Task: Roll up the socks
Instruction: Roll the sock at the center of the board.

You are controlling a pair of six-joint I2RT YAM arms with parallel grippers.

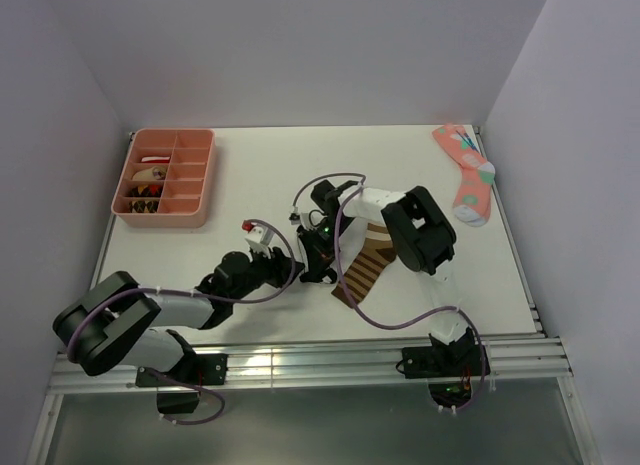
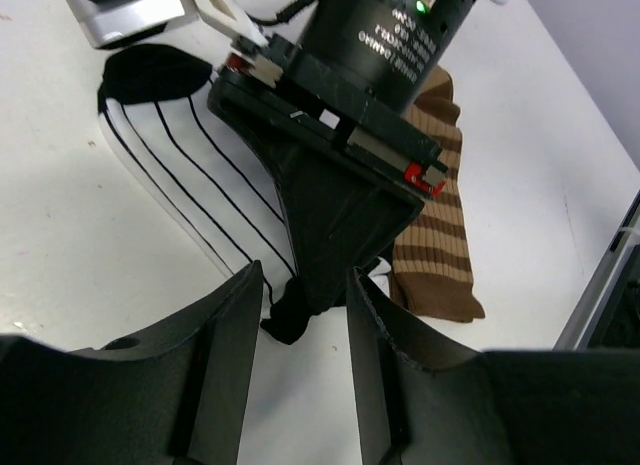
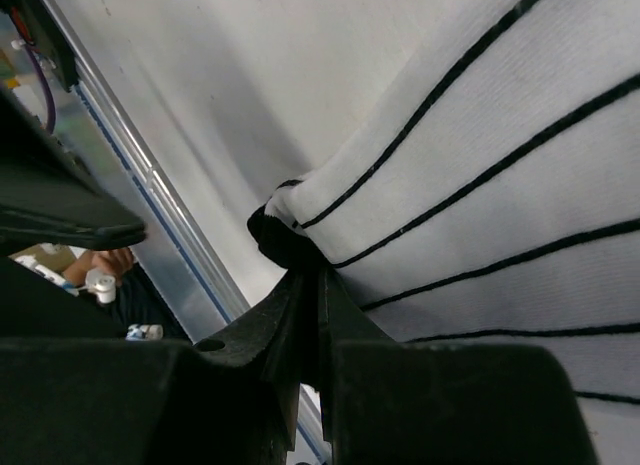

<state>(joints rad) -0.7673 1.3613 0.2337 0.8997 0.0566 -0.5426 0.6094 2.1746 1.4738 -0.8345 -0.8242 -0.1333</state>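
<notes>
The white sock with thin black stripes (image 2: 180,175) lies flat on the table, its black toe (image 2: 150,73) at the far end. My right gripper (image 3: 310,275) is shut on the sock's black near end (image 3: 280,240), which bunches up at the fingertips. The brown-and-tan striped sock (image 2: 440,235) lies just beside it, partly under the right gripper (image 2: 335,275). My left gripper (image 2: 303,275) stands open just in front of that pinched end, with nothing between its fingers. From above, both grippers (image 1: 322,275) (image 1: 293,268) meet beside the brown sock (image 1: 368,265).
A pink sock with coloured dots (image 1: 468,175) lies at the back right corner. A pink compartment tray (image 1: 200,175) with small items stands at the back left. The metal rail (image 1: 300,365) runs along the near edge.
</notes>
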